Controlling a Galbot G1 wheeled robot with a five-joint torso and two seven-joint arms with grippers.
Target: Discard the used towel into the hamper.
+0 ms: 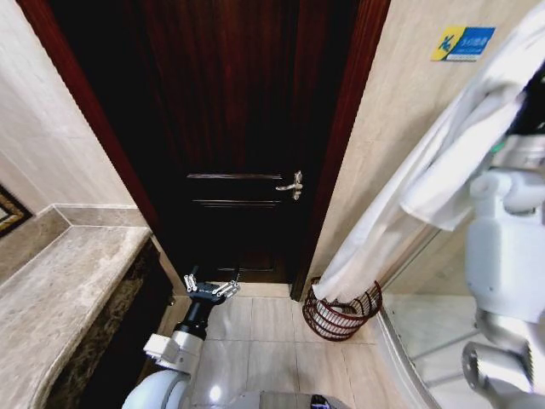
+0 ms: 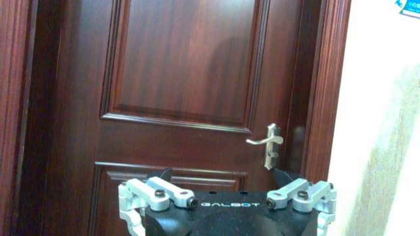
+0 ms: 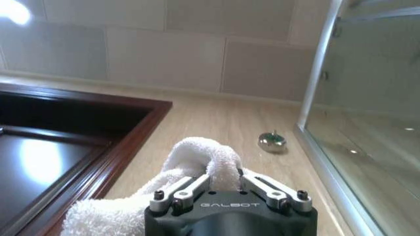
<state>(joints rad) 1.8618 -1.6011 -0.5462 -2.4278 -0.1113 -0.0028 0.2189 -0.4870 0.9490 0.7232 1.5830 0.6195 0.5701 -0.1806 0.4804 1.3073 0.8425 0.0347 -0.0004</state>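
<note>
A long white towel (image 1: 426, 170) hangs from the upper right of the head view down to the hamper (image 1: 342, 313), a round dark wire basket on the floor by the door frame. The towel's lower end lies at the hamper's rim. In the right wrist view my right gripper (image 3: 223, 184) is shut on a fold of the towel (image 3: 200, 157). The raised right arm (image 1: 504, 221) stands at the right edge. My left gripper (image 1: 211, 288) hovers low in front of the door, open and holding nothing, its fingers (image 2: 164, 176) spread wide.
A dark wooden door (image 1: 238, 128) with a metal handle (image 1: 292, 184) faces me. A marble counter (image 1: 60, 298) runs along the left. A glass shower partition (image 1: 426, 251) stands on the right behind the towel. Beige floor tiles (image 1: 264, 341) lie between the counter and the hamper.
</note>
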